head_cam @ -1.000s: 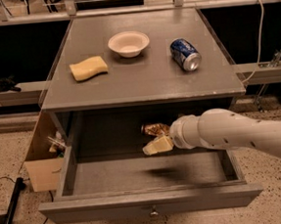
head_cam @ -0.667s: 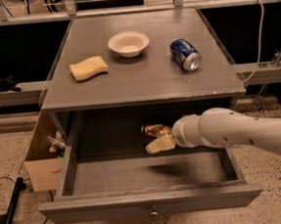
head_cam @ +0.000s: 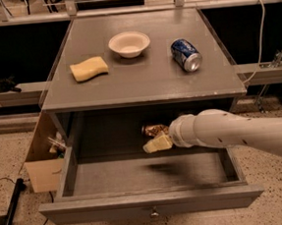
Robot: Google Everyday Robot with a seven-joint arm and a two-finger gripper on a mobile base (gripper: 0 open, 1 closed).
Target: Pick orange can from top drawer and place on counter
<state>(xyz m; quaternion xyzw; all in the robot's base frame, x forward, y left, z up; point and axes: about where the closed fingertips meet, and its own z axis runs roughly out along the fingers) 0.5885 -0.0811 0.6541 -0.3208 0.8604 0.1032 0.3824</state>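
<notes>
The top drawer (head_cam: pixel 139 206) is pulled open below the counter (head_cam: pixel 143 79). The orange can (head_cam: pixel 154 129) lies on its side at the back of the drawer, under the counter's edge, partly hidden by my gripper. My gripper (head_cam: pixel 157 143) reaches in from the right on a white arm (head_cam: pixel 231 133). Its pale fingers (head_cam: pixel 158 144) sit right in front of and just below the can, touching or nearly touching it.
On the counter are a yellow sponge (head_cam: pixel 89 68), a white bowl (head_cam: pixel 129 44) and a blue can (head_cam: pixel 186 55) lying on its side. A cardboard box (head_cam: pixel 45 157) with items stands left of the drawer. A black cable runs on the speckled floor at left.
My gripper has edged slightly toward the orange can in the drawer. The can and the counter objects have not moved.
</notes>
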